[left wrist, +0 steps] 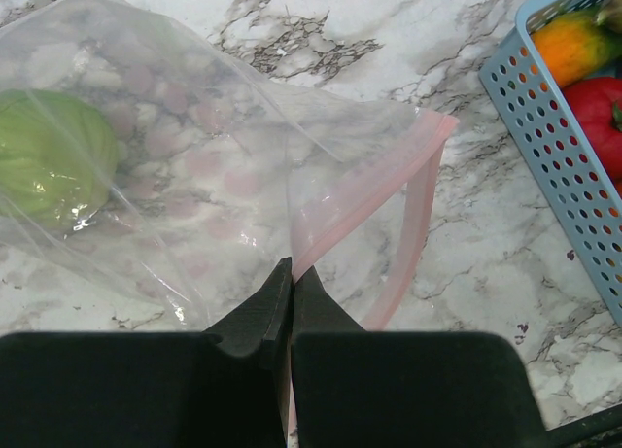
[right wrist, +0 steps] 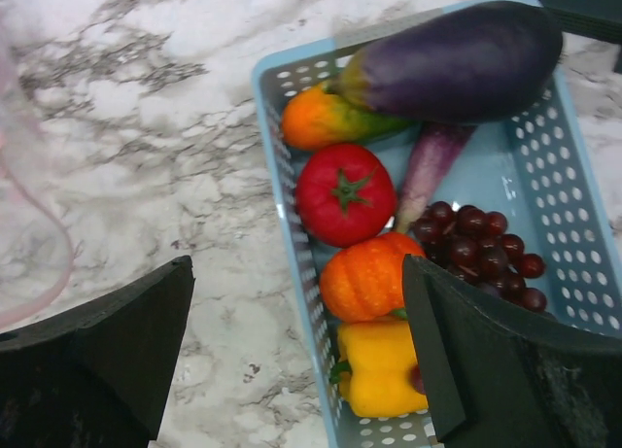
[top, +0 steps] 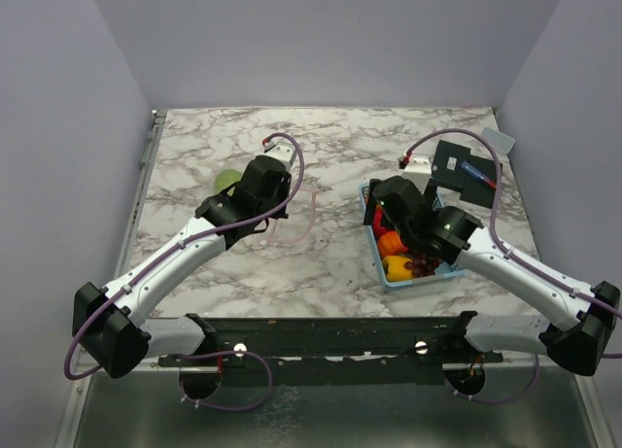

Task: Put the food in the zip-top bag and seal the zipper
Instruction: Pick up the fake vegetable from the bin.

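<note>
Marble table (top: 321, 273), plain grey walls. The bag (left wrist: 194, 176) lay on the left half, its mouth held up, with the cabbage (left wrist: 49, 166) inside, at the end away from the mouth. The mouth faced the basket (right wrist: 277, 98) and the zipper (left wrist: 369, 190) was unsealed, its strips apart. The left gripper (left wrist: 292, 273) was clamped fully on the near strip. On the right, the basket held the tomato (right wrist: 345, 195), pumpkin (right wrist: 367, 276), pepper (right wrist: 379, 365), grapes (right wrist: 481, 249) and eggplant (right wrist: 457, 59). The right gripper (right wrist: 296, 263) hung over the basket's left rim, jaws spread wide, holding nothing.
</note>
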Robot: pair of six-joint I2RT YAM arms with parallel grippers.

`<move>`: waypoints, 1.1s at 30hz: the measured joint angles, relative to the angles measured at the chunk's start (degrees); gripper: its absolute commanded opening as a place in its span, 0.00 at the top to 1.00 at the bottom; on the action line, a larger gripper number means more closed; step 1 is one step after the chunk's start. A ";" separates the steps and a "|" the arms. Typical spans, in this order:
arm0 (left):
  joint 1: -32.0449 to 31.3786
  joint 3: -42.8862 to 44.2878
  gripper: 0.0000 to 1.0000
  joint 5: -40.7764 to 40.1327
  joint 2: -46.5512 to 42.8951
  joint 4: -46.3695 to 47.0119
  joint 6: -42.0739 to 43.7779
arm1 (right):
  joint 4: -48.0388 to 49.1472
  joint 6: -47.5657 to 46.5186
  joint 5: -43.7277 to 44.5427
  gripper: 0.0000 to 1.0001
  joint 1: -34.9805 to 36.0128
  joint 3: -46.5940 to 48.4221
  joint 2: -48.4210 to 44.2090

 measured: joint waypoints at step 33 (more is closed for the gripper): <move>0.00 -0.02 1.00 0.50 0.00 -0.02 0.02 | 0.79 33.24 -1.44 0.03 -24.13 -3.06 6.69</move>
